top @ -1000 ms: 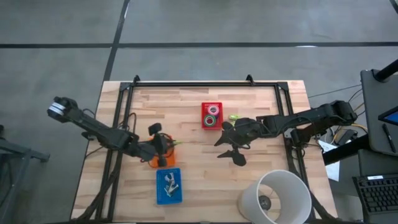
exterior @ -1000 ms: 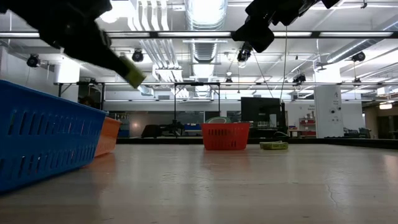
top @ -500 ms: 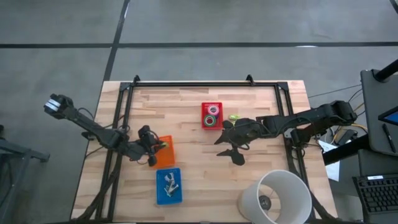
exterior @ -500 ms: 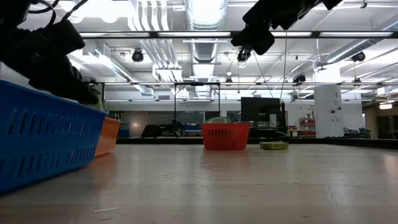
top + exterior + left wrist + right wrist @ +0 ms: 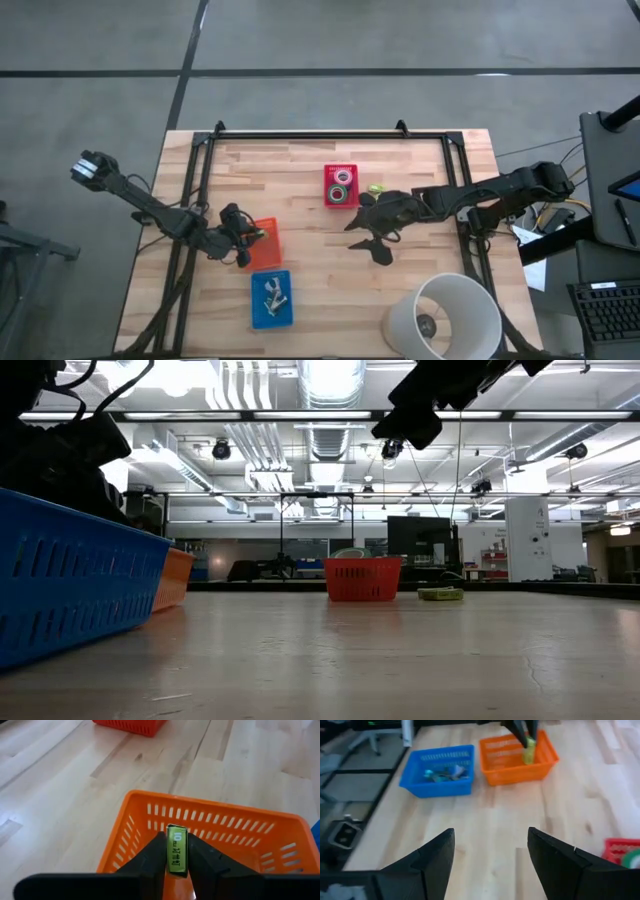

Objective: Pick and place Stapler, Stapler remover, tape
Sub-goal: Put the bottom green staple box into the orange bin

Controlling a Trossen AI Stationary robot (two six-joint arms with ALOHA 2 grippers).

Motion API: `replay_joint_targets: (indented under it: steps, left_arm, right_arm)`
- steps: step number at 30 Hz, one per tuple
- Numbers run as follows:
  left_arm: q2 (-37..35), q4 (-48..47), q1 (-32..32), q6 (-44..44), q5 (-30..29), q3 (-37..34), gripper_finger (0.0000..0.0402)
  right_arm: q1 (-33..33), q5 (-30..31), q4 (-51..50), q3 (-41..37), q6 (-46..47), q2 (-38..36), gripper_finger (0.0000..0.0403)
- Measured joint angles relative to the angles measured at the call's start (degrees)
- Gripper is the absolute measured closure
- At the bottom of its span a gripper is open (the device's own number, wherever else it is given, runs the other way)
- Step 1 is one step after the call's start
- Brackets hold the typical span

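The left gripper point(image 5: 176, 857) hangs over the orange basket point(image 5: 265, 243) on the left half of the table point(image 5: 398, 166), its two dark fingers point(image 5: 150, 855) pressed against a small yellow-green box of staples held upright between them, just above the basket's inside. In the right wrist view the same box point(image 5: 529, 748) shows as a bright slab pinched by the left gripper point(image 5: 525, 732) over the orange basket point(image 5: 517, 767). Just beside that basket, nearer the table's front edge, stands a blue basket point(image 5: 270, 298) with a few small metallic pieces in it, too small to tell apart. Near the middle of the table sits a red basket point(image 5: 340, 185) holding rolls of tape point(image 5: 341, 186), with a green roll and a red-ringed one showing. Just to the right of the red basket a second small yellow-green box point(image 5: 375, 188) lies on the bare wood; in the low view it rests flat point(image 5: 440, 594) beside the red basket point(image 5: 362, 579). The right gripper point(image 5: 368, 232) hangs above the middle of the table, to the right of the red basket, its fingers point(image 5: 432, 860) spread wide apart with nothing between them. A big white cylinder point(image 5: 440, 315) stands at the table's front right corner.
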Motion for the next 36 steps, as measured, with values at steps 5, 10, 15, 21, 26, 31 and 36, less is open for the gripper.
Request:
replay_joint_targets:
  steps: [5,10,15,21,26,31,36]
  left_arm:
    - [0.0,-0.1,0.0,0.0,0.1,0.0,0.0337]
    - [0.0,0.0,0.0,0.1,0.2,0.0,0.0339]
    - [0.3,0.0,0.3,0.1,0.2,0.0,0.032]
    - [0.7,0.0,0.6,0.2,0.1,-0.1,0.0298]
    - [0.0,-0.1,0.6,0.5,-0.7,0.2,0.028]
    - [-1.1,3.1,0.6,4.2,-2.3,2.3,0.0274]
    - [-1.7,13.7,0.6,11.1,-5.1,4.7,0.0275]
  right_arm:
    - [-0.1,3.9,0.0,-1.6,-1.0,0.0,0.0165]
    - [-0.2,8.1,0.3,-3.5,-1.2,0.0,0.0161]
    - [-0.4,10.6,0.4,-5.1,-1.0,0.0,0.0158]
    - [-0.5,11.1,0.5,-6.1,-0.5,0.0,0.0167]
    - [-0.5,11.3,0.8,-7.0,0.8,0.0,0.0166]
    - [-0.7,16.6,0.8,-8.1,1.8,0.0,0.0163]
    - [-1.1,24.7,0.4,-9.1,2.3,0.0,0.0168]
